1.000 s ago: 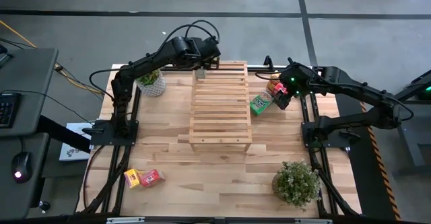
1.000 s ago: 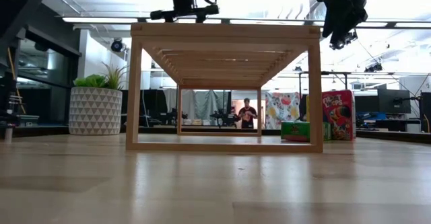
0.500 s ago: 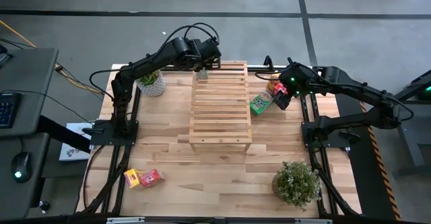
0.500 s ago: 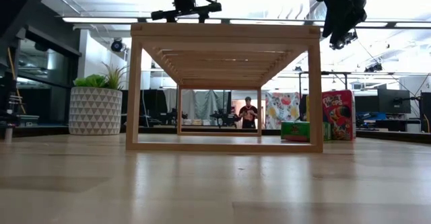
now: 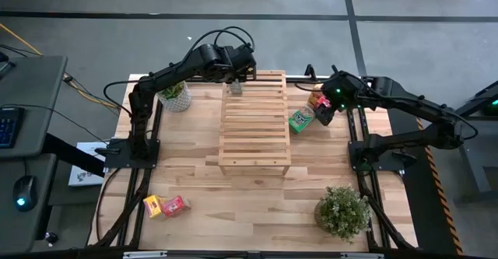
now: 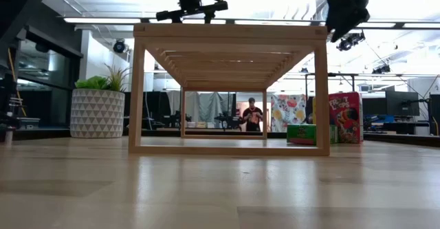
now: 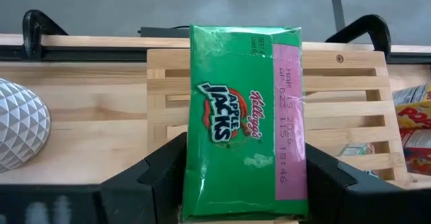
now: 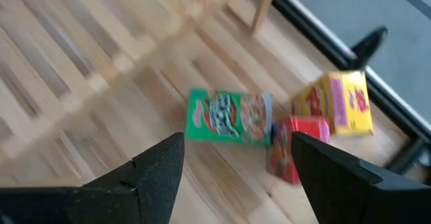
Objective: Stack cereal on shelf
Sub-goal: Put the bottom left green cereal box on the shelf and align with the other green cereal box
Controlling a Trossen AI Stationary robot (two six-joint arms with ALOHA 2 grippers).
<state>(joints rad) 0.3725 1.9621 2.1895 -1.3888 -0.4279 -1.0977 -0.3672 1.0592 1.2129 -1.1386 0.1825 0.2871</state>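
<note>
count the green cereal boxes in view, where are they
2: one green box is held by the left gripper over the shelf; the other lies on the table right of it.

The wooden tabletop (image 5: 194,181) carries the slatted shelf (image 5: 254,123) at its middle toward the far edge. A green box (image 5: 300,120), a red box (image 5: 320,110) and a yellow box (image 5: 315,99) lie by its right side. Potted plants stand at the far left corner (image 5: 174,94) and near right corner (image 5: 341,211). Two more boxes (image 5: 166,205) lie near the left near corner.
</note>
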